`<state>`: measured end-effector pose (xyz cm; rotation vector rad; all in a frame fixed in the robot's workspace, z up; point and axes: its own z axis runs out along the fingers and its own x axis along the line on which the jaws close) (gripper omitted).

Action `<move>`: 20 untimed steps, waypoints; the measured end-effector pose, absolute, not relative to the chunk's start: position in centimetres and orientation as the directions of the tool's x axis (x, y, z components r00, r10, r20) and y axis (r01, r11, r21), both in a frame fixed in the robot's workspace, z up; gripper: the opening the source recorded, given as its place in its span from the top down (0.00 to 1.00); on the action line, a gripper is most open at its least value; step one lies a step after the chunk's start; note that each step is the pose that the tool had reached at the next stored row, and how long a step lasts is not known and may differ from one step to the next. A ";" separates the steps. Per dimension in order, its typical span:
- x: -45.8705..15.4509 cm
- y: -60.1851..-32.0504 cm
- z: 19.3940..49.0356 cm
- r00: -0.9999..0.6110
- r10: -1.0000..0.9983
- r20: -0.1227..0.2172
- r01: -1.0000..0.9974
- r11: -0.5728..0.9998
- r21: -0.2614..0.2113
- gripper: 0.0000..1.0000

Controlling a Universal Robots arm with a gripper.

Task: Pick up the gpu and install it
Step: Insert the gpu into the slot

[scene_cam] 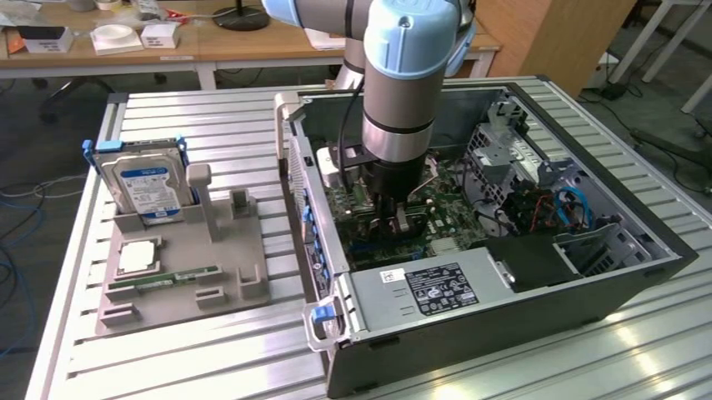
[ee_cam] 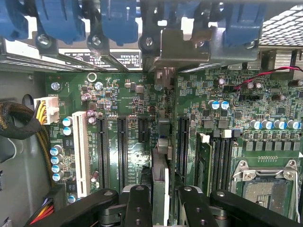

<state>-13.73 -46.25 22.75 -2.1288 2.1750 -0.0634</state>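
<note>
My gripper [scene_cam: 395, 223] reaches down into the open computer case [scene_cam: 501, 321], just above the green motherboard [scene_cam: 451, 225]. In the wrist view the gripper [ee_cam: 161, 201] is shut on the gpu [ee_cam: 160, 168], a thin card seen edge-on between the black fingers [ee_cam: 138, 205]. The card runs across the motherboard [ee_cam: 128, 94] between two black expansion slots [ee_cam: 122, 151]. Its silver bracket end [ee_cam: 164, 75] lies close to the case's rear slot wall. Whether the card's edge sits in a slot is hidden.
Blue latches [ee_cam: 118, 21] line the rear wall above the slots. A white slot [ee_cam: 81, 151], an empty CPU socket [ee_cam: 267, 187] and black cables [ee_cam: 19, 125] flank the card. Outside the case, a grey holder [scene_cam: 178, 292] carries a blue-labelled hard drive [scene_cam: 150, 185] and a RAM stick [scene_cam: 178, 276].
</note>
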 end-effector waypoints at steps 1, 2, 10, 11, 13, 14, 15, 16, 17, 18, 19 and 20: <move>-13.7 -46.2 22.8 -0.019 -0.999 -0.041 -0.995 0.023 -0.098 0.73; -13.7 -46.2 22.8 -0.019 -0.999 -0.040 -0.995 0.023 -0.098 0.73; -13.7 -46.2 22.8 -0.019 -0.999 -0.041 -0.995 0.023 -0.098 0.73; -13.7 -46.2 22.8 -0.019 -0.999 -0.040 -0.995 0.023 -0.098 0.73; -13.7 -46.2 22.8 -0.019 -0.999 -0.041 -0.995 0.023 -0.098 0.73; -13.7 -46.2 22.8 -0.019 -0.999 -0.040 -0.995 0.023 -0.098 0.73; -13.8 -46.2 22.7 -0.020 -0.999 -0.042 -0.995 0.023 -0.096 0.73; -13.8 -46.2 22.7 -0.021 -0.999 -0.042 -0.995 0.024 -0.098 0.72; -13.8 -46.2 22.7 -0.020 -0.999 -0.041 -0.995 0.024 -0.098 0.72; -13.8 -46.2 22.7 -0.020 -0.999 -0.041 -0.995 0.024 -0.098 0.66; -13.7 -46.2 22.7 -0.019 -0.999 -0.041 -0.995 0.023 -0.098 0.66; -13.7 -46.2 22.7 -0.019 -0.999 -0.041 -0.995 0.023 -0.098 0.66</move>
